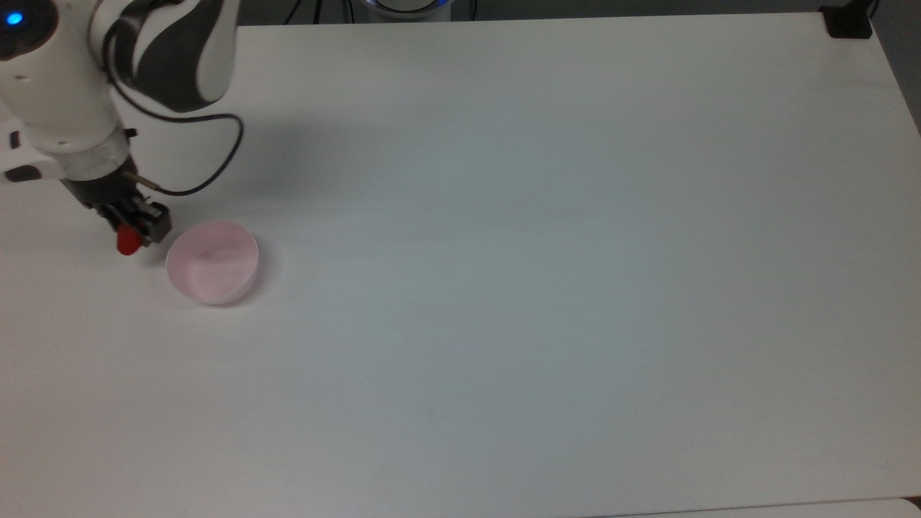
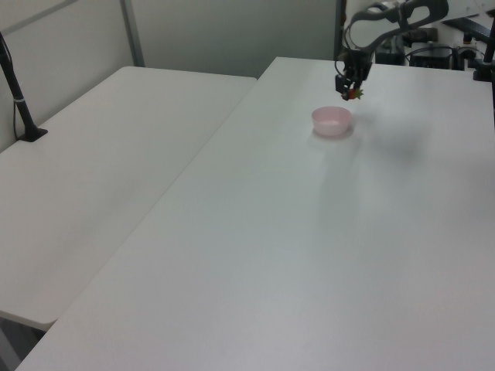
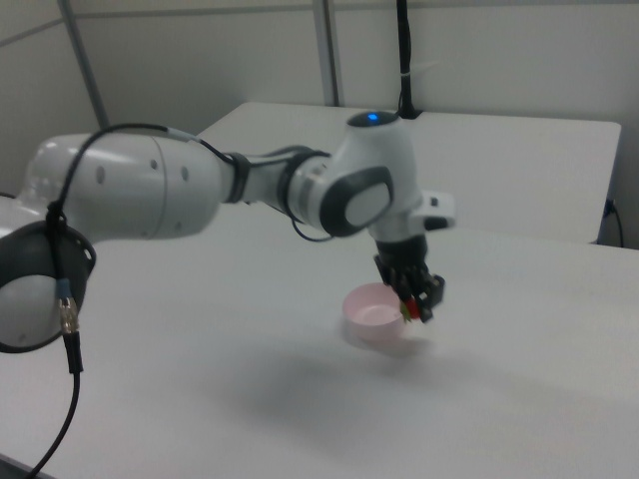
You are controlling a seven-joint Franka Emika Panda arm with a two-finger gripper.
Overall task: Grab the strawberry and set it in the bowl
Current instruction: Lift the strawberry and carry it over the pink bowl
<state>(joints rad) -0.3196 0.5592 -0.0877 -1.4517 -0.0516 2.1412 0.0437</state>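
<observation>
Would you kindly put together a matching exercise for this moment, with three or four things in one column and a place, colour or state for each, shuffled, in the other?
Things:
1. strawberry
2. bowl
3. gripper
4. table

Descriptions:
A. pale pink, round, nothing in it
B. white, bears the bowl
C. shut on the red fruit, at the top view's left of the bowl
D. bright red, held off the table, not yet in the bowl

Pairs: 1-D, 2-A, 3-C, 4-B
</observation>
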